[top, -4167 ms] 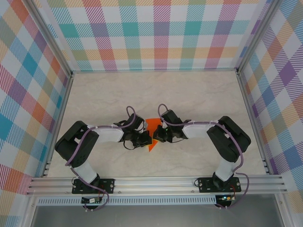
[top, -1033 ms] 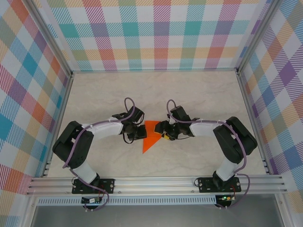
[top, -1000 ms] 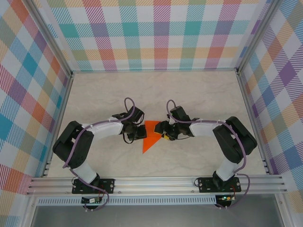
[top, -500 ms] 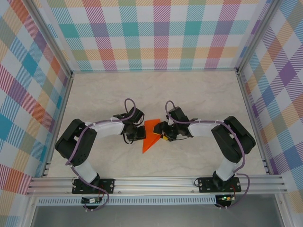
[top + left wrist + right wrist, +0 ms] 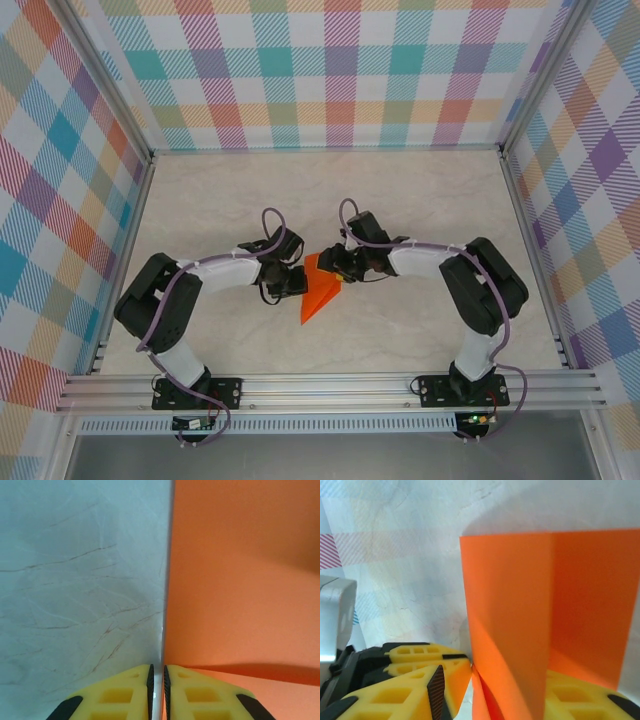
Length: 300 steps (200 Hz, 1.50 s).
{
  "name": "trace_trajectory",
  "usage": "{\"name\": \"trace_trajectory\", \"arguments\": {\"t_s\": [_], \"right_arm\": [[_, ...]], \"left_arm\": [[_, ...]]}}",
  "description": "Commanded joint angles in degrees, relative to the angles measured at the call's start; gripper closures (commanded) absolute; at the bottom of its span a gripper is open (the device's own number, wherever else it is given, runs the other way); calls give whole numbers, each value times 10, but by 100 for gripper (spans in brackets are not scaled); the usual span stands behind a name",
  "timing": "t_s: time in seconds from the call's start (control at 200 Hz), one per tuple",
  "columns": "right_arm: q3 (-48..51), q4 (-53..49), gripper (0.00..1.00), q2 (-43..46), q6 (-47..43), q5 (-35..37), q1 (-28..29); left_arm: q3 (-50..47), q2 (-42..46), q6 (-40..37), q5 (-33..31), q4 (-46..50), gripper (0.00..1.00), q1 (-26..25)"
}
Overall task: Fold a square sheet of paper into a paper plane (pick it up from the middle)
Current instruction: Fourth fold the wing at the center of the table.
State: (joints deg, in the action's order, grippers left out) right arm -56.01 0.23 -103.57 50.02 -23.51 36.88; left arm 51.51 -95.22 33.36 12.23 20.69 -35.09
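Top view: a pale marbled bench [image 5: 400,200] is sitting inside checked walls [image 5: 330,70], with a metal rail [image 5: 330,390] running along the near edge. The orange paper plane [image 5: 318,293] is resting mid-bench, its tip pointing toward the rail. The left tool [image 5: 296,282] is meeting its left edge and the right tool [image 5: 333,268] its far corner.

Left wrist: yellow fingers [image 5: 125,695] are pinching the paper's edge, with orange to the right and veined bench to the left.

Right wrist: yellow fingers [image 5: 410,695] are flanking an upright creased flap. Clamped or loose, cannot tell.
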Motion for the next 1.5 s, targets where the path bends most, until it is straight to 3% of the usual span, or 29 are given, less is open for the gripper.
{"name": "trace_trajectory", "arguments": {"t_s": [0.0,0.21,0.36,0.58,0.68,0.935,1.12,1.495], "right_arm": [[-29,-42,55,-24,-50,-10,-2],[-70,-64,60,-56,-105,-28,-14],[-78,-67,72,-66,-113,-42,-25],[-45,-36,89,-45,-55,-24,-28],[-9,-3,92,-23,-10,-9,-28],[71,40,91,49,71,50,-28],[59,22,80,62,57,35,-28],[-12,11,87,8,31,-34,-28]], "left_arm": [[-6,50,-12,-20,25,82,5],[-37,111,-3,-38,42,79,5],[-70,156,0,-25,28,72,2],[-91,227,1,-66,38,56,-30],[-95,245,0,-86,41,51,-48],[-76,216,-14,-130,40,45,-133],[-44,164,-22,-179,54,44,-190],[0,80,7,-277,97,43,-231]]}}
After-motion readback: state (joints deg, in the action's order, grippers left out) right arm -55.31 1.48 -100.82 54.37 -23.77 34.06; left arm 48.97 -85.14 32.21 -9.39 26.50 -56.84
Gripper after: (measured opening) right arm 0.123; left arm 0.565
